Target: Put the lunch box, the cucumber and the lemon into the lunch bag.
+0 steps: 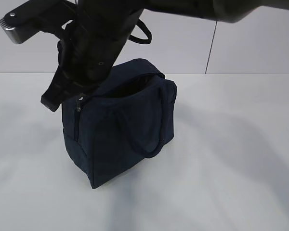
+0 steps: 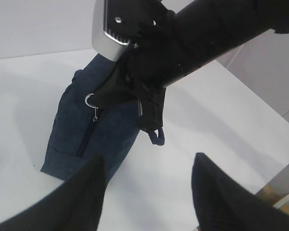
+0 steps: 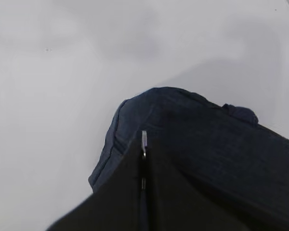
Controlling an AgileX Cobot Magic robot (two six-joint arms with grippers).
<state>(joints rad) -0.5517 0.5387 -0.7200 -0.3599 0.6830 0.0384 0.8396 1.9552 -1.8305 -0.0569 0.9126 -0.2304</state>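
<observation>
Mostly hidden right gripper (image 1: 55,101), lunch bag (image 1: 120,130) open

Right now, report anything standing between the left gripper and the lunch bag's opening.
The right arm lies across the top of the lunch bag, with the right gripper at the zipper end, covering part of the opening. The left gripper hangs open, short of it.
</observation>
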